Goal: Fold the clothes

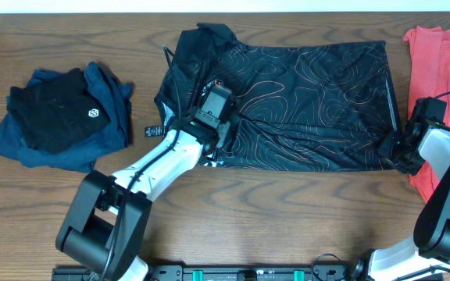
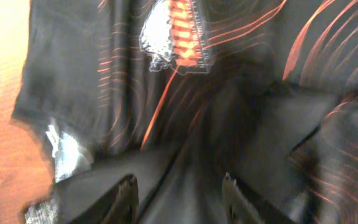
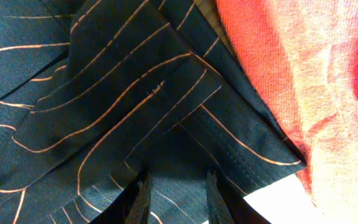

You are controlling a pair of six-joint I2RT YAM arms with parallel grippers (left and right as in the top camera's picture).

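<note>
A: Black jersey (image 1: 303,94), where?
B: Spread flat on the table (image 1: 287,211), middle to right, reaching up toward the far edge. Thin orange contour lines all over. Collar end toward the left edge, hem toward the right edge. One sleeve sticks out on the far side, a bit rumpled.
A: Left gripper (image 2: 179,196)?
B: Over the chest part, near the collar end. Released: fingers (image 2: 128,198) stand apart, cloth lies loose under them, nothing pinched. The wrist view is blurry but the gap is plain. White and orange logo (image 2: 173,34) just ahead of the fingers, pale label (image 2: 64,152) at the cloth's edge off to one side.
A: Right gripper (image 3: 176,196)?
B: At the jersey's near-right corner, by the hem. Part open on the jersey: the dark cloth lies loose under the two fingers. The hem there is doubled over in a few layers, stitching visible.
A: Other clothes?
B: Coral shirt (image 1: 436,78) along the right edge of the table, from the far-right corner down. In the right wrist view it lies right against the jersey's corner. Dark pile (image 1: 61,117) near the left edge, well apart from the jersey: a black top with a small white logo on a navy one, both crumpled.
A: Arms?
B: Left reaches in from the near edge, right from the near-right corner. Well apart.
</note>
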